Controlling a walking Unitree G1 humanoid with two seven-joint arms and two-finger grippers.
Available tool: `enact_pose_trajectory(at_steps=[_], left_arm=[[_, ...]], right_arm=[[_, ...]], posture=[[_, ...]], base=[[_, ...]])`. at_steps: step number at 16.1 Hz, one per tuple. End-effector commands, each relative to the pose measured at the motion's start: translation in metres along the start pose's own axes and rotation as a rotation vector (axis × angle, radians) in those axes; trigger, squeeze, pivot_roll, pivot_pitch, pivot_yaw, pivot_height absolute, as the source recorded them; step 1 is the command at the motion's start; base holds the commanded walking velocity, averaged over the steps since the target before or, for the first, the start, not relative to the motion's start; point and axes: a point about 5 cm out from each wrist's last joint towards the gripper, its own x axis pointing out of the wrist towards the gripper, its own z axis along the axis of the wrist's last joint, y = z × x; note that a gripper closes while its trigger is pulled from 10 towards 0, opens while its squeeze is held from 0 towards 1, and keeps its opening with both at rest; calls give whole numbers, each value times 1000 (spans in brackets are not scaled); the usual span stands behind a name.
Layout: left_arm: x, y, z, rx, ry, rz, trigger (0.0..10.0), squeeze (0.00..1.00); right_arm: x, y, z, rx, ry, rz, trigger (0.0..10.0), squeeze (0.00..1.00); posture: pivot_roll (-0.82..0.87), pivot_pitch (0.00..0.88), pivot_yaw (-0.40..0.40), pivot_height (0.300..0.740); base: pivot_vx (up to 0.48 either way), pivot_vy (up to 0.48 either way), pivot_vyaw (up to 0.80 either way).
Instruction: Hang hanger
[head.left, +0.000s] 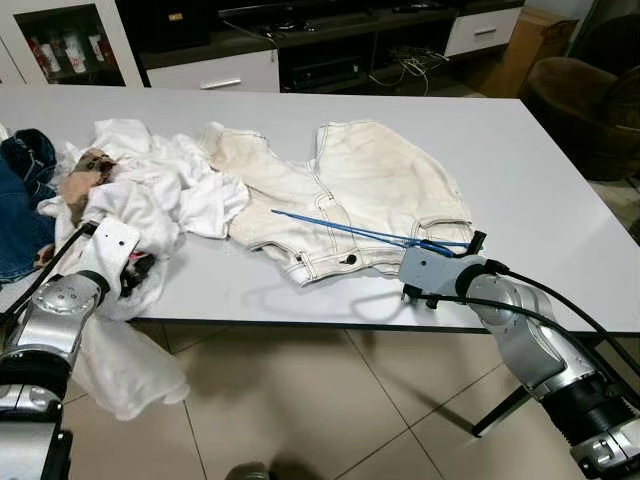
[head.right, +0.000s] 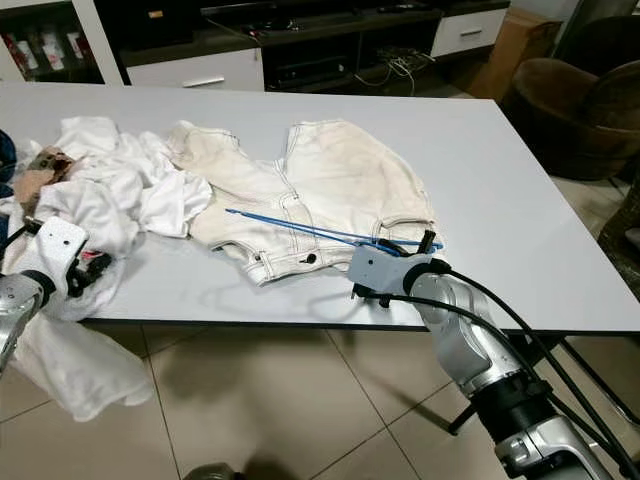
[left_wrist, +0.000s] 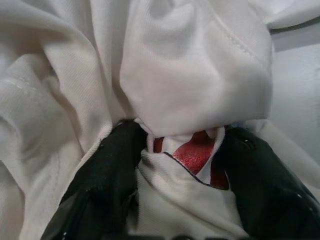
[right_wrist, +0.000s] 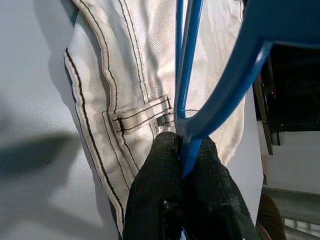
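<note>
A white table (head.left: 560, 200) stands on a beige tiled floor (head.left: 330, 410). Behind it runs a low dark cabinet (head.left: 330, 45) with white drawers (head.left: 215, 75). A brown armchair (head.left: 585, 100) sits at the right.

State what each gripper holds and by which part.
Right gripper: the blue hanger, pinched where its thin bars meet. Left gripper: a fold of the white garment.

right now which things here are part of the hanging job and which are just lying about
Part of the job:
- blue hanger, pinched in the right pincer
- cream shorts, spread on the white table under the hanger
- white garment, gripped by the left pincer

Lying about:
- blue jeans at the table's left edge
- brown armchair
- TV cabinet
</note>
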Motion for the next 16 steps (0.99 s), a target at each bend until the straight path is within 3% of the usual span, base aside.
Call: enact_pose_trajectory(at_steps=[1, 5, 8, 12, 13, 16], left_arm=[[-1, 6, -8, 15, 47, 41, 10000, 0], [0, 23, 6, 46, -24, 167, 10000, 0], [2, 25, 22, 35, -113, 247, 10000, 0], [7, 6, 58, -166, -367, 217, 10000, 0], [6, -3, 66, -261, -455, 197, 10000, 0], [6, -14, 68, -331, -502, 165, 10000, 0]], right_arm=[[-2, 1, -6, 7, 28, 2, 10000, 0], [-2, 0, -5, 4, 26, 0, 10000, 0], [-3, 0, -6, 4, 27, -4, 10000, 0], [-4, -1, -7, 11, 35, -17, 10000, 0], [-3, -3, -8, 14, 36, -25, 10000, 0], [-2, -7, -8, 22, 43, -51, 10000, 0]], posture=[[95, 12, 24, 740], [96, 13, 20, 740], [96, 13, 20, 740], [85, 13, 28, 740], [86, 11, 28, 740], [92, 8, 28, 740]], base=[[0, 0, 0], [0, 0, 0], [0, 0, 0], [0, 0, 0], [0, 0, 0], [0, 0, 0]])
